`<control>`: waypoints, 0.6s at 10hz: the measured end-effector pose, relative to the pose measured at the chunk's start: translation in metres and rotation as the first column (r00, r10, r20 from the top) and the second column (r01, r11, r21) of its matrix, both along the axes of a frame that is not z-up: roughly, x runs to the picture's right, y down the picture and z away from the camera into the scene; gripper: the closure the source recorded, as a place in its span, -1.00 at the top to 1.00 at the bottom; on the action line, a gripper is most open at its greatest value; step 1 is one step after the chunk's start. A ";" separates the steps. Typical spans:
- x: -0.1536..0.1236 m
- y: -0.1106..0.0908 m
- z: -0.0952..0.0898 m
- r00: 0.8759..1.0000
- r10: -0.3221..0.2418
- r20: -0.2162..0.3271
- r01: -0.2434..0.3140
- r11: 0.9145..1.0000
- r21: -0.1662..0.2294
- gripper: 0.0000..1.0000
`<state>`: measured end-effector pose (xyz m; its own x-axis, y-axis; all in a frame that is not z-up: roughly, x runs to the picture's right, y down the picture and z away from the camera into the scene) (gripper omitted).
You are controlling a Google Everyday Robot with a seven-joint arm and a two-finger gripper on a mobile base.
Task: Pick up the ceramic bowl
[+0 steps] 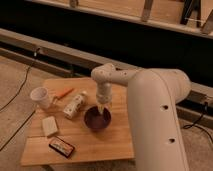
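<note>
The ceramic bowl (97,119) sits near the worktop's (110,145) middle, midway front to back. The gripper (101,109) hangs at its rim; its opening I cannot tell. The glossy rim could slip, nudging the bowl across the worktop.

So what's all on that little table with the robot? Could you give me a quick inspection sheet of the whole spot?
Surface: small wooden table, tan floor around it.
Job's things: ceramic bowl, dark maroon, upright near the table's middle.
Clutter: white cup at left; orange item; white bottle lying down; pale block; dark packet at front.
Grippers: gripper pointing down at the bowl's far rim.
Cables: black cable on the left floor; another at right.
Surroundings: dark wall, metal rail behind.
</note>
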<state>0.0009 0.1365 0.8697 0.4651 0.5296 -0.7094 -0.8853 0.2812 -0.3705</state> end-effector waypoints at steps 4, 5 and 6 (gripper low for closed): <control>-0.015 -0.018 -0.007 1.000 -0.005 0.031 0.004 1.000 0.021 -1.00; -0.033 -0.033 -0.016 0.998 0.011 0.059 -0.013 0.999 0.038 -1.00; -0.042 -0.040 -0.020 0.997 0.025 0.075 -0.028 0.998 0.050 -1.00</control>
